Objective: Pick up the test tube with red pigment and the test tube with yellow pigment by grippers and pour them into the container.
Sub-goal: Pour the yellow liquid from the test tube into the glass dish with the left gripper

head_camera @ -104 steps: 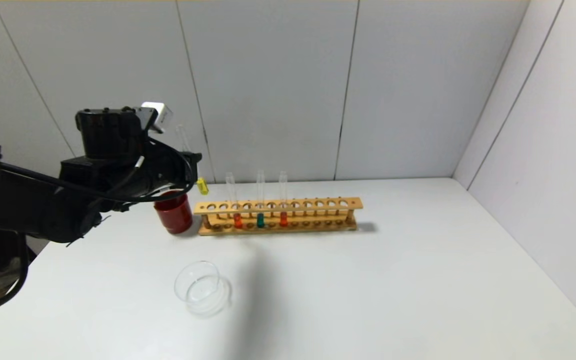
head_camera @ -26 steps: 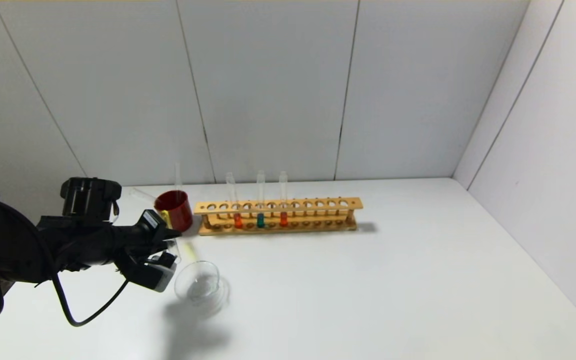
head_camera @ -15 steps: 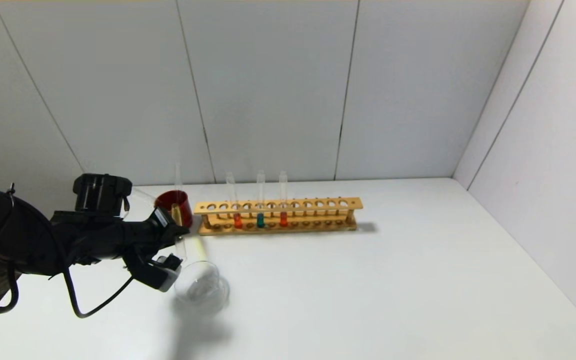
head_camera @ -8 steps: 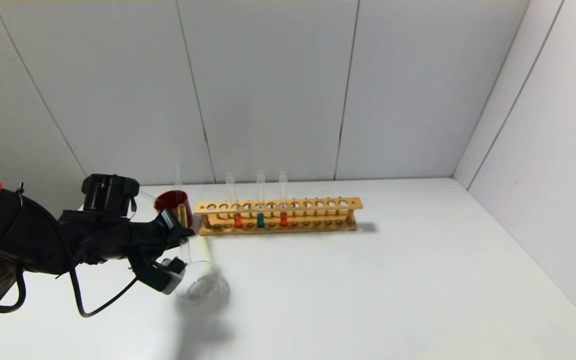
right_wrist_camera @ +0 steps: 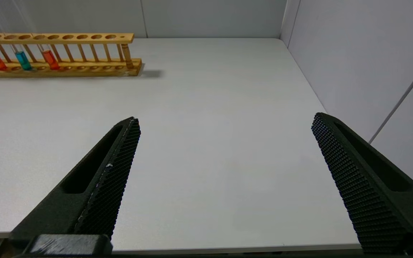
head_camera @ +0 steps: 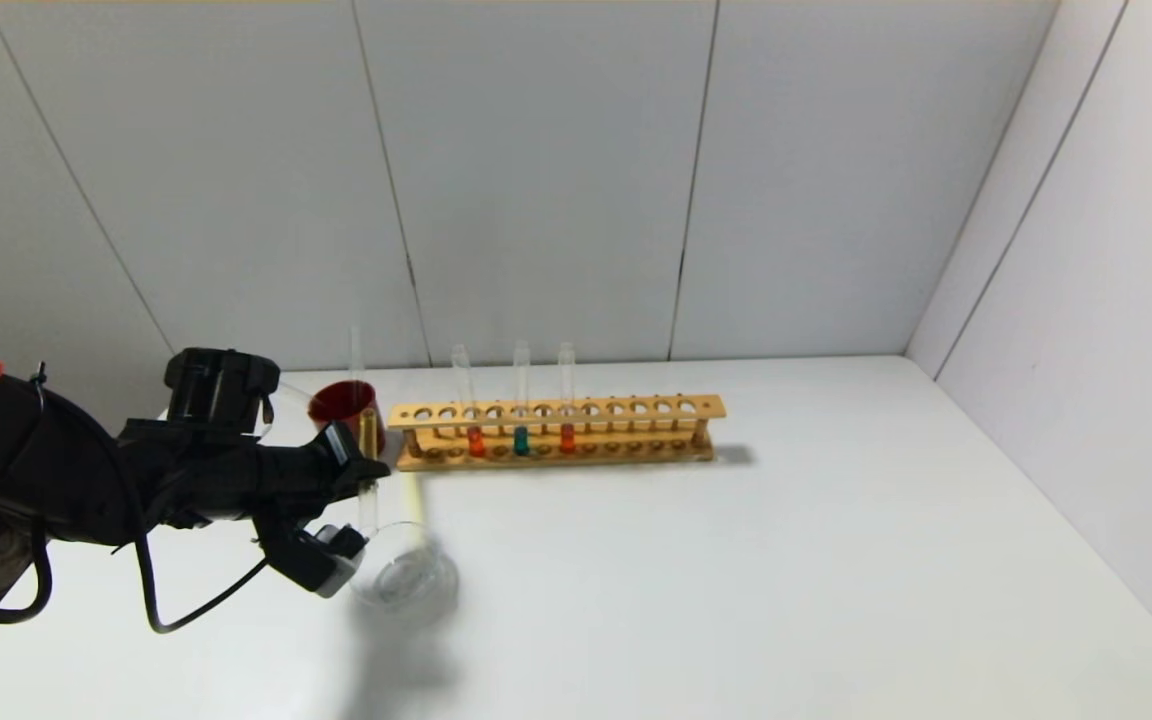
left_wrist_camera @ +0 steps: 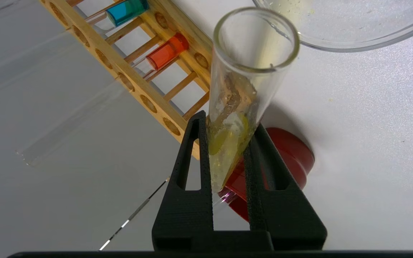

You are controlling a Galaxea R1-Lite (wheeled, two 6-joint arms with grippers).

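My left gripper is shut on the test tube with yellow pigment. It holds the tube tipped, with the mouth down at the far-left rim of the container, a clear glass dish. In the left wrist view the fingers clamp the tube, yellow liquid clings inside it, and the dish lies just past its mouth. Two test tubes with red pigment stand in the wooden rack. My right gripper is open and empty, over the table's front right.
A dark red cup with an empty clear tube stands just left of the rack, right behind my left gripper. A green-liquid tube stands between the two red ones. Grey walls close the table at the back and right.
The left gripper came down from beside the red cup to the dish with the yellow tube. It now holds still with the tube tipped.
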